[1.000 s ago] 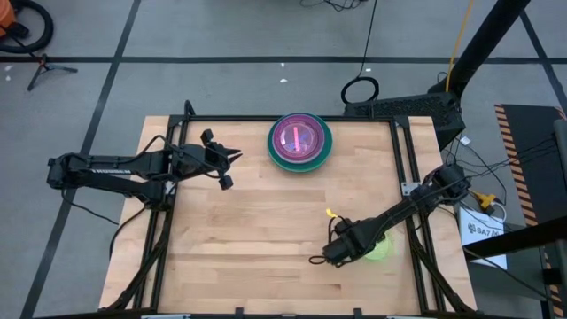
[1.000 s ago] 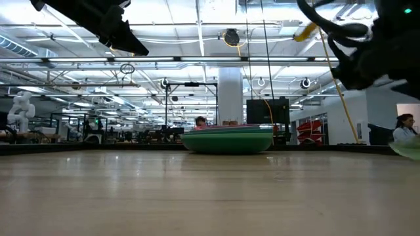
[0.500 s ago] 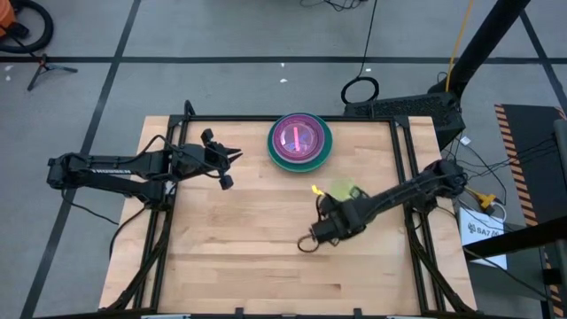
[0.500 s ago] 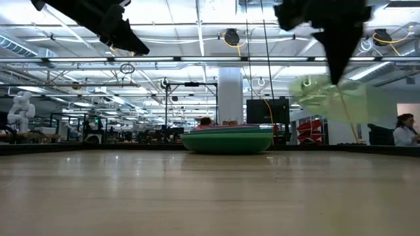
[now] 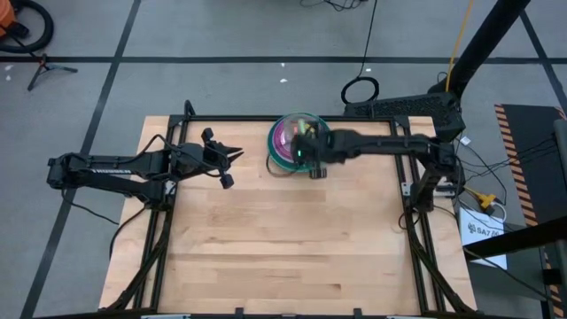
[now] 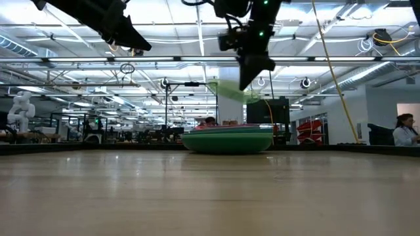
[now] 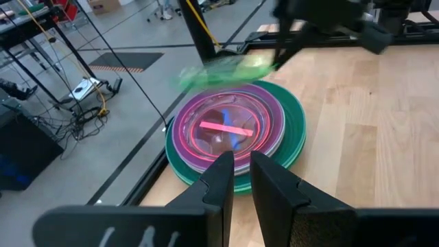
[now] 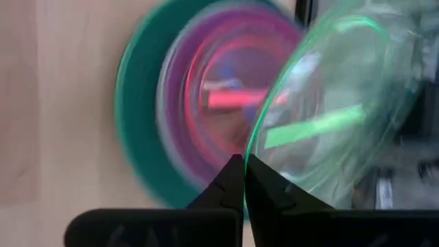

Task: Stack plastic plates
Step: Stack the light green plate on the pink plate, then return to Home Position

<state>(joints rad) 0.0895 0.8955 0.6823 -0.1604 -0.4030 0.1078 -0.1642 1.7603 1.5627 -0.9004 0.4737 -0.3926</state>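
Note:
A stack of plastic plates [image 5: 282, 149] sits at the table's far middle, with a wide dark green and teal one at the bottom and purple and pink ones on top. It also shows in the low view [image 6: 226, 141], the left wrist view [image 7: 226, 130] and the right wrist view [image 8: 171, 103]. My right gripper [image 5: 306, 158] is shut on a translucent lime plate [image 8: 329, 116] and holds it above the stack [image 6: 235, 93]. My left gripper [image 7: 241, 175] hangs empty left of the stack, its fingers a narrow gap apart. My right gripper pinches the lime plate's rim [image 8: 252, 152] between its two fingers, at the edge nearest the wrist. The fingers [image 6: 249, 72] slant down from the table's right side. The plate is tilted and lifted clear, just above the stack.
Black frame rails [image 5: 403, 177] run along the table's edges. Bare wooden tabletop [image 5: 283, 239] lies in front of the stack. In the low view a person [image 6: 403, 131] stands in the room far behind the table.
My right gripper has carried the lime plate up from the table's near right area, toward the far edge and the left, to a spot over the stack. The plate has stayed in the shut fingers, clear of the table.

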